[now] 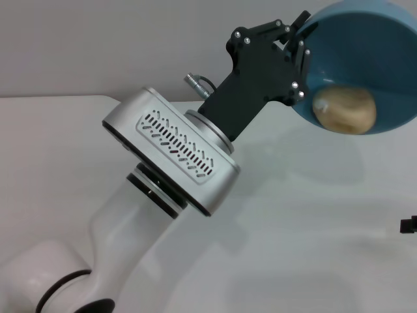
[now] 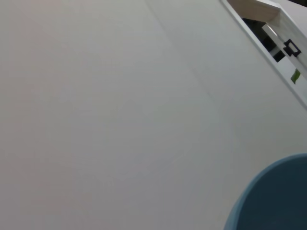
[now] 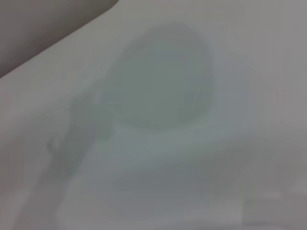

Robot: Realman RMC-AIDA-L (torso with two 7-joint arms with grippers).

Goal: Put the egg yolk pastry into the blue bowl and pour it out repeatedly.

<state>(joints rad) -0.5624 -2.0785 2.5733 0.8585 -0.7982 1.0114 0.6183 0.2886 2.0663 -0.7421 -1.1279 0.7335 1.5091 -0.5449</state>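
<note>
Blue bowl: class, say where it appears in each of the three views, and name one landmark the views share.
Head view: the bowl is at top right, tipped on its side, held at the rim by the left tool.
Left wrist view: a bowl edge shows at bottom right.
Right wrist view: not in it.
Shared landmark: the white table.

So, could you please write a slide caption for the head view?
Left gripper holds the tilted blue bowl above the table, pastry resting at its lower rim.
</note>
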